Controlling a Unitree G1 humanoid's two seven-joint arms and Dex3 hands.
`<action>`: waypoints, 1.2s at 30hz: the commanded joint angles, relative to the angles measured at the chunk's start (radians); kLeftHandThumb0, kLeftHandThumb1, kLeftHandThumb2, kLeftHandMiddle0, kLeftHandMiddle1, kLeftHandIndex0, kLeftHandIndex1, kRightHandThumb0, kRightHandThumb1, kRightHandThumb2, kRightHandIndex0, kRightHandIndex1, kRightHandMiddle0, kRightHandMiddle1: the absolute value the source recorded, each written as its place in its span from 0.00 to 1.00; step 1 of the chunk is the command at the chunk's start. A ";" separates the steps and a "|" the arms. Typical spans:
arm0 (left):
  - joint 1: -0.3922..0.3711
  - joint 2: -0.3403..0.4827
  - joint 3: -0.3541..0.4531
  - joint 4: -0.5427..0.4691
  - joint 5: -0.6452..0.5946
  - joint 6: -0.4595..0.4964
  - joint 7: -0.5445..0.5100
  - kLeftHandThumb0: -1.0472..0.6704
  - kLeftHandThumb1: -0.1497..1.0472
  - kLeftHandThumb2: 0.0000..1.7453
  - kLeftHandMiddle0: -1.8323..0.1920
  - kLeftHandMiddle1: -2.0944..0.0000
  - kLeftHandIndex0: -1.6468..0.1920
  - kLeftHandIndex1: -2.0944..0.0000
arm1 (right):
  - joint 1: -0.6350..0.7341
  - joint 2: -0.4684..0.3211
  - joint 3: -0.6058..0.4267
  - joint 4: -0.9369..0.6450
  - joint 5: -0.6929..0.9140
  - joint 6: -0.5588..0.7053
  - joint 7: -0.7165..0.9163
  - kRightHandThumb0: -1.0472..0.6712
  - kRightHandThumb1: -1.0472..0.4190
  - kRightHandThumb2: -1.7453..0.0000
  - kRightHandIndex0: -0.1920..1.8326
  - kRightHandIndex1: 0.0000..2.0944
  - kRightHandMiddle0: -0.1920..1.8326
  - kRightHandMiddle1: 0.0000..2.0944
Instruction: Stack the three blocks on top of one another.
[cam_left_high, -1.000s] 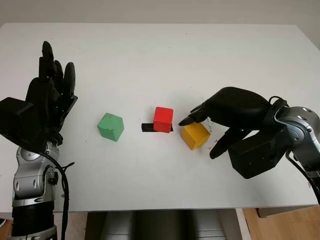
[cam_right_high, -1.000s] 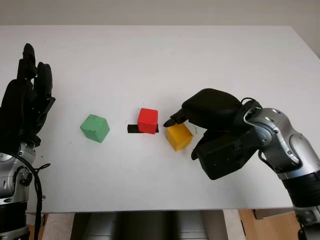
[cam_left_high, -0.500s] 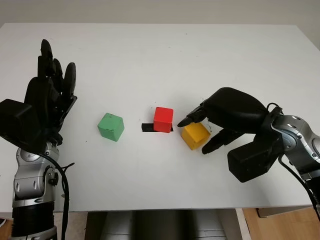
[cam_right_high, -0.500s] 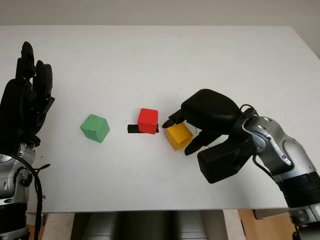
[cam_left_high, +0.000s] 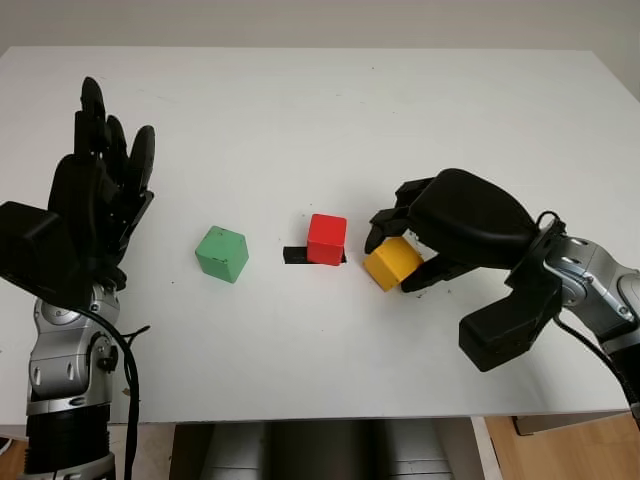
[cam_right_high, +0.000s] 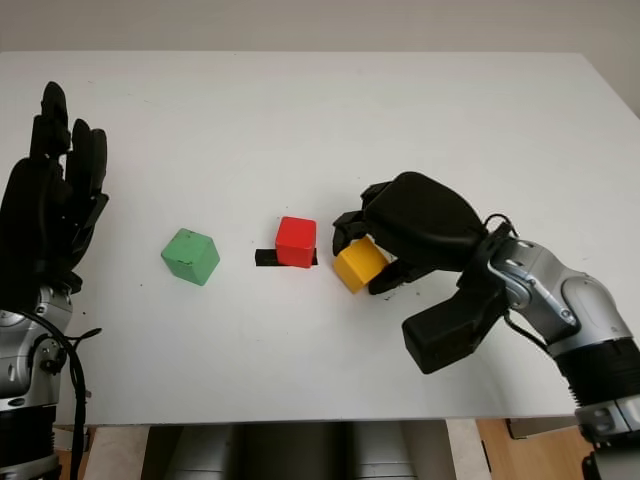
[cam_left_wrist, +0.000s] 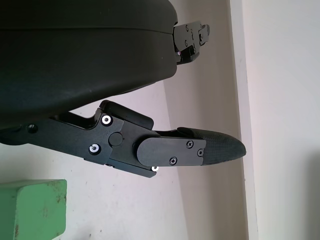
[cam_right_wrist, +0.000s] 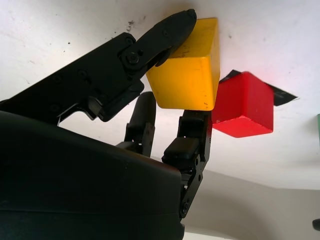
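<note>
My right hand is shut on the yellow block, thumb on its near side and fingers on its far side; the block is tilted and sits just right of the red block. In the right wrist view the yellow block is pinched between the fingers, with the red block beside it. The red block stands on a black tape mark at the table's middle. The green block lies apart to the left. My left hand is open, raised at the left side.
The white table spreads wide behind the blocks; its front edge runs close below both arms. The green block's corner appears in the left wrist view.
My right hand's fingers have curled in and closed around the yellow block, which has tipped and shifted slightly. The left hand has stayed still.
</note>
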 joint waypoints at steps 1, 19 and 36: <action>0.004 -0.009 0.002 0.003 -0.005 -0.009 0.003 0.22 1.00 0.21 1.00 1.00 0.99 0.98 | -0.033 -0.012 -0.016 0.008 0.041 0.010 0.027 0.34 0.20 0.97 0.31 0.50 0.47 0.45; 0.001 -0.006 -0.016 0.006 0.015 0.006 0.006 0.21 1.00 0.22 1.00 1.00 1.00 0.99 | -0.453 0.036 -0.051 0.295 0.438 0.115 0.434 0.35 0.20 0.97 0.49 0.06 0.60 0.24; 0.033 -0.021 -0.021 -0.021 0.037 -0.001 0.034 0.19 1.00 0.23 1.00 1.00 0.99 0.98 | -0.683 0.203 0.115 0.663 0.259 -0.168 0.349 0.38 0.14 0.97 0.22 0.42 0.43 0.55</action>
